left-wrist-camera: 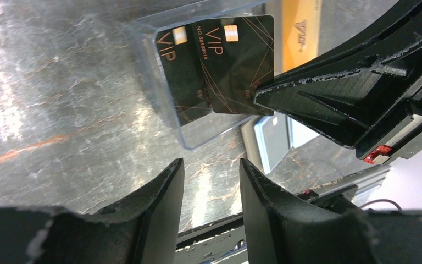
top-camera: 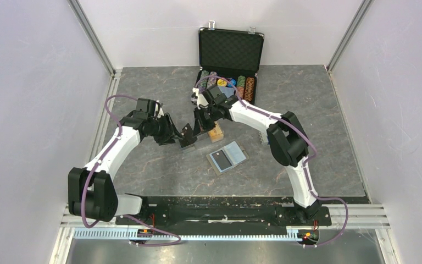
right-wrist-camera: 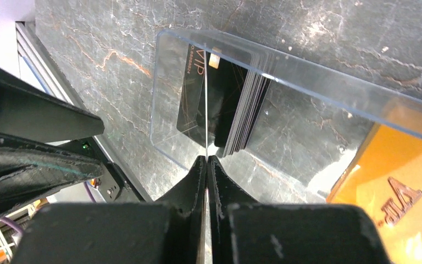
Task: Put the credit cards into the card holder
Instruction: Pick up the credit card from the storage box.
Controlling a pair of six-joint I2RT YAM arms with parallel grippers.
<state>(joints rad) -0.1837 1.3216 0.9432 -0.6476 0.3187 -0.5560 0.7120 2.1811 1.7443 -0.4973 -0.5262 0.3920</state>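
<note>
A clear plastic box holds a stack of black VIP credit cards, also in the right wrist view. My right gripper is shut on one black card, seen edge-on in its own view and lifted partly out of the box. An orange box stands just beyond the clear box and shows in the right wrist view. My left gripper is open and empty, close beside the box. The card holder lies open to the right, light blue lining up, with a black card on it.
An open black poker chip case with rows of chips stands at the back of the table. The two grippers are very close to each other over the box. Grey marble tabletop lies in front of the wallet.
</note>
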